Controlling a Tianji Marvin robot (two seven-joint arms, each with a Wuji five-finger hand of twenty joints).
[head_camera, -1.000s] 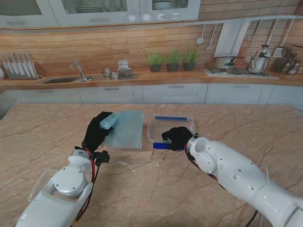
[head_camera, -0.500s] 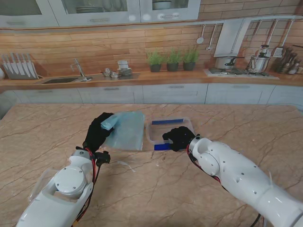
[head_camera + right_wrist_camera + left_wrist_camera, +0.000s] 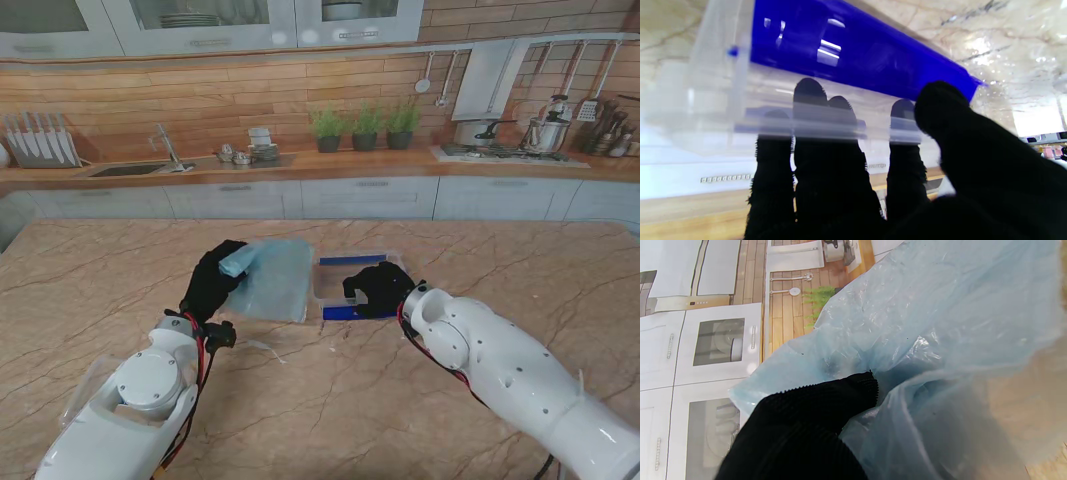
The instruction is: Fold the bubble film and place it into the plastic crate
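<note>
In the stand view the left hand [image 3: 212, 283], just left of centre, is closed on a bunched corner of the film [image 3: 272, 277], a pale blue sheet that hangs in a rough fold from the fingers and reaches right to the left wall of the crate [image 3: 322, 272]; whether it touches that wall I cannot tell. The left wrist view confirms the hold: one black finger [image 3: 826, 400] pins crumpled film [image 3: 923, 340], which fills most of the frame. The right hand [image 3: 376, 289], at centre, is clamped on the crate's near rim by the blue latch [image 3: 345, 313]: in the right wrist view four fingers [image 3: 806, 110] show through the clear wall [image 3: 723, 110] from inside and the thumb presses outside beside the blue latch [image 3: 853, 56]. The step in hand looks to be carrying the film over the open crate while the right hand steadies it. To do it well, I judge the left hand should lift high enough for the hanging edge to clear the left wall and not drag on it, then lower the bundle into the middle before the fingers release, so the light film does not spring open over the rim. The right hand should hold firm; the crate is light and may tip or slide on the smooth bench [image 3: 330, 400].
</note>
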